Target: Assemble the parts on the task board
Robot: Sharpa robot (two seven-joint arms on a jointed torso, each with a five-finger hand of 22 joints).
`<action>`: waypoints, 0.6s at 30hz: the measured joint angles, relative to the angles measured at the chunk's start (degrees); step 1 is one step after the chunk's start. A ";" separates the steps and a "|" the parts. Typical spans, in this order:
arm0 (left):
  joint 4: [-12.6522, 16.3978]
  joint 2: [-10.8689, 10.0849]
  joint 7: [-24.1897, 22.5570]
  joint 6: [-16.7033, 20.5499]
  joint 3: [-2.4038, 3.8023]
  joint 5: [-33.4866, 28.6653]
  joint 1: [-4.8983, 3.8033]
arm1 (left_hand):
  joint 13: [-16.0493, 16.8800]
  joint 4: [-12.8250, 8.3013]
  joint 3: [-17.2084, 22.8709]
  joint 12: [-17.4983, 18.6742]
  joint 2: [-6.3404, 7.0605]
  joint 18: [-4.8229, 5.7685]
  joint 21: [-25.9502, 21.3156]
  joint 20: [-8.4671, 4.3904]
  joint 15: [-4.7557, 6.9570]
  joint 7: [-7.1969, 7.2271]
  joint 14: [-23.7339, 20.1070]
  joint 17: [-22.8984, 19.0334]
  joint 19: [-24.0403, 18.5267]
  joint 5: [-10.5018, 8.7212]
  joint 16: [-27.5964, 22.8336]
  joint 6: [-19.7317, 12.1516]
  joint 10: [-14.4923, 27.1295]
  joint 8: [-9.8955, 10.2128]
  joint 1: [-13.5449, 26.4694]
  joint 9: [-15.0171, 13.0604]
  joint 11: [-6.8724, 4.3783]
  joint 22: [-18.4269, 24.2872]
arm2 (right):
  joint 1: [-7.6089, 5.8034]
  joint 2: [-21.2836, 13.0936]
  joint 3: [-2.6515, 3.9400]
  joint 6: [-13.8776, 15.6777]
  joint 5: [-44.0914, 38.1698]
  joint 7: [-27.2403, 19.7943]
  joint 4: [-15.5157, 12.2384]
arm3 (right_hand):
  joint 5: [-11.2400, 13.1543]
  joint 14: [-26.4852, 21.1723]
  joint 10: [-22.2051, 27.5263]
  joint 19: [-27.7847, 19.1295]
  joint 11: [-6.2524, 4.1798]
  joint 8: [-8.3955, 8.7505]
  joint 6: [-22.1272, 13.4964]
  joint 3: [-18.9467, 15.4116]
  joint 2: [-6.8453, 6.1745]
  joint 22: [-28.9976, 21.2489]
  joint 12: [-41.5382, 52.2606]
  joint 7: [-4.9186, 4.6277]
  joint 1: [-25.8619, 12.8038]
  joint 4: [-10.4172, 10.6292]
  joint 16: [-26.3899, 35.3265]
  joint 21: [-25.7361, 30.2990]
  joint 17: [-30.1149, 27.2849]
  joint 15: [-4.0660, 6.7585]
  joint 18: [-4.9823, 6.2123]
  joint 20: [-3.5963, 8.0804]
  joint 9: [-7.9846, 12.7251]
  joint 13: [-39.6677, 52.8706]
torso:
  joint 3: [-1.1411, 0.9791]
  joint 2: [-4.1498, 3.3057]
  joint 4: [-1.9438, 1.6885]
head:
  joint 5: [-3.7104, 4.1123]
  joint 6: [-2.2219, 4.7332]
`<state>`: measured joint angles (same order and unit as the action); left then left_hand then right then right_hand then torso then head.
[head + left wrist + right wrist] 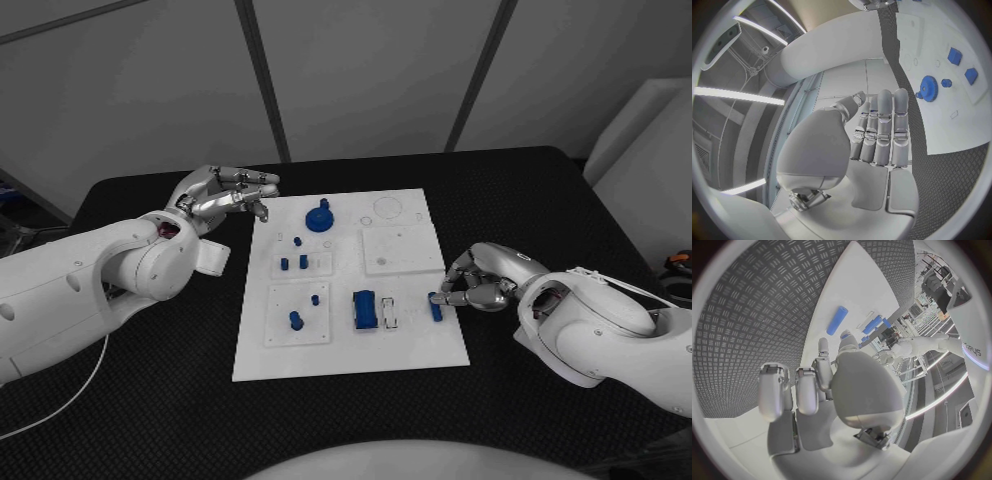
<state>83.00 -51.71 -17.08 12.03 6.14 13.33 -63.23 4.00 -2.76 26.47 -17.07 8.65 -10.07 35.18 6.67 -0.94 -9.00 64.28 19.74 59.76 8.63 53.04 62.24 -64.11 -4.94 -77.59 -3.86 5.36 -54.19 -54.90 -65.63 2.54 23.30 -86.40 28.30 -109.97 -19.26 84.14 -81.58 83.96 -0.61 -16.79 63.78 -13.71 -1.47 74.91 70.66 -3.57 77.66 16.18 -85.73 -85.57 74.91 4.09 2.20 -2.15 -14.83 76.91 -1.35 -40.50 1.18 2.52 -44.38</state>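
from my right wrist camera i see the right hand [832,385] over the black table [767,305], fingers curled inward, holding nothing i can make out. just past its fingertips lies a blue peg [837,320] on the white task board [861,285].

The right hand [476,285] covers part of the task board's [346,355] right edge; whether its fingertips touch the blue peg [436,311] cannot be told. Small blue parts [293,264] on the sub-plates are pegs and blocks.
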 measured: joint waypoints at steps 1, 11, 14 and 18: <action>0.00 -0.03 0.00 0.00 0.00 0.00 0.00 | 0.00 0.00 0.00 0.00 0.00 0.00 0.00 0.00 0.00 0.00 0.00 0.00 0.00 0.00 0.00 0.00 0.00 0.00 0.00 0.00 0.00 0.00 | 0.01 0.25 0.00 -0.26 -0.15 0.26 0.18 | 0.00 0.00 0.00 0.00 0.00 0.00 0.00 0.00 -0.05 0.00 0.00 0.00 -0.05 0.00 0.01 0.00 0.00 0.00 0.00 0.00 0.00 -0.30 | 0.00 0.00 0.00 | -0.02 -0.05; -0.02 -0.07 0.01 -0.01 0.00 0.00 0.03 | 0.00 0.00 0.00 -0.22 0.00 0.00 0.00 0.00 0.00 0.00 0.00 0.00 0.00 0.00 0.00 0.00 0.00 0.00 0.00 0.00 0.00 0.05 | 0.05 2.14 -0.02 -2.39 -1.34 1.65 1.08 | 0.30 0.00 0.00 0.00 0.00 0.00 0.87 -0.31 -0.10 0.00 0.00 0.49 -0.10 -0.01 0.05 0.00 0.00 0.00 0.00 0.00 -0.26 -0.36 | -0.01 -0.02 0.00 | -0.23 -0.33; -0.04 -0.07 0.01 -0.02 0.00 0.00 0.07 | 0.00 0.00 0.00 -0.22 0.00 0.00 0.00 0.00 0.00 0.00 0.00 0.00 0.00 0.00 0.00 0.00 0.00 0.00 0.00 0.00 0.00 0.05 | 0.13 2.44 -0.01 -3.12 -1.87 1.93 1.20 | 0.30 -0.21 -0.12 0.00 -0.12 -0.01 1.25 -0.47 -0.10 0.00 0.00 0.55 -0.10 -0.16 0.05 0.00 0.00 0.21 0.01 0.00 -0.50 -0.37 | -0.04 -0.02 0.00 | -0.26 -0.43; -0.04 -0.12 0.01 -0.02 0.00 0.00 0.10 | 0.00 0.00 0.00 -0.22 0.00 0.00 0.00 0.00 0.00 0.00 0.00 0.00 0.00 0.00 0.00 0.00 0.00 0.00 0.00 0.00 0.00 0.05 | 0.53 2.67 0.12 -3.96 -2.91 2.20 1.19 | 0.30 -0.21 -0.01 0.00 -0.45 -0.37 1.50 -0.49 -0.70 0.00 -0.08 0.77 0.49 -0.18 0.05 0.00 0.00 0.21 0.00 0.00 -0.95 -0.72 | -0.04 -0.02 0.01 | -0.29 -0.57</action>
<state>82.96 -51.83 -17.07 12.01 6.14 13.33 -63.14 4.00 -2.76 26.46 -17.29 8.65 -10.07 35.18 6.67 -0.94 -9.00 64.28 19.75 59.76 8.63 53.04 62.24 -64.11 -4.94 -77.59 -3.86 5.36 -54.14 -54.37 -62.95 2.66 19.35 -89.31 30.50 -108.78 -18.96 83.93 -81.58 83.96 -1.05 -17.15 65.27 -14.20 -2.17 74.91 70.58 -2.80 78.15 16.00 -85.68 -85.57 74.91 4.31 2.20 -2.15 -15.78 76.19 -1.40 -40.52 1.19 2.23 -44.95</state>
